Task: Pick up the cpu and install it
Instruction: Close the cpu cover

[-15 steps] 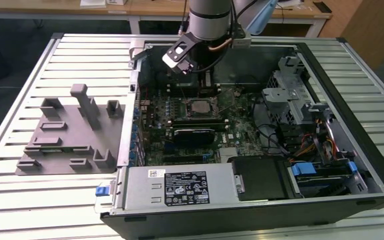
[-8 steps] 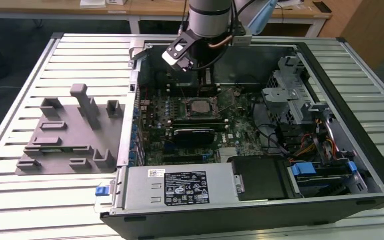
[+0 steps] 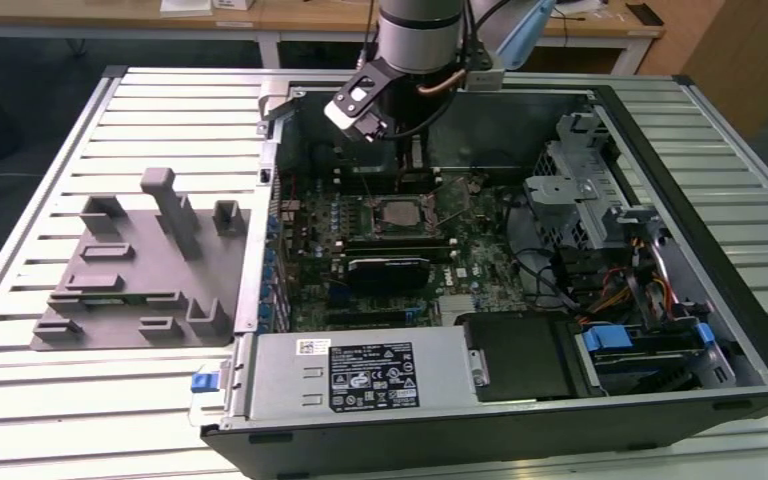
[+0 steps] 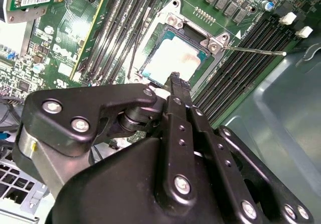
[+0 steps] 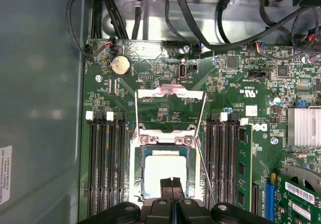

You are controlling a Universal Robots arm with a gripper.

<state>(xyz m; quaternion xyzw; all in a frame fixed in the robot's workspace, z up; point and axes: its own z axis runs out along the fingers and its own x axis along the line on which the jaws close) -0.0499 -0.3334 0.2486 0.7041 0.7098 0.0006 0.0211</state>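
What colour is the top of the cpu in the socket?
The cpu is pale silver, seen best in the second wrist view.

- This looks like a robotics lab or test workshop: an industrial robot arm (image 3: 418, 35) hangs over an open computer case (image 3: 531, 435).
- The case lies on its side on a slatted metal table (image 3: 37, 420) — a rig bench, not office furniture. Its motherboard (image 3: 471, 265), cables (image 3: 624, 290) and drive bays (image 3: 584, 190) are all bared.
- Beside the case, toward the exterior view's left, a grey moulded fixture block (image 3: 131, 270) with slots and posts sits on the same table.
- Behind the case stand pale wooden desks (image 3: 304, 15).
- Behind the case toward the exterior view's right there is a wooden cabinet (image 3: 744, 50).
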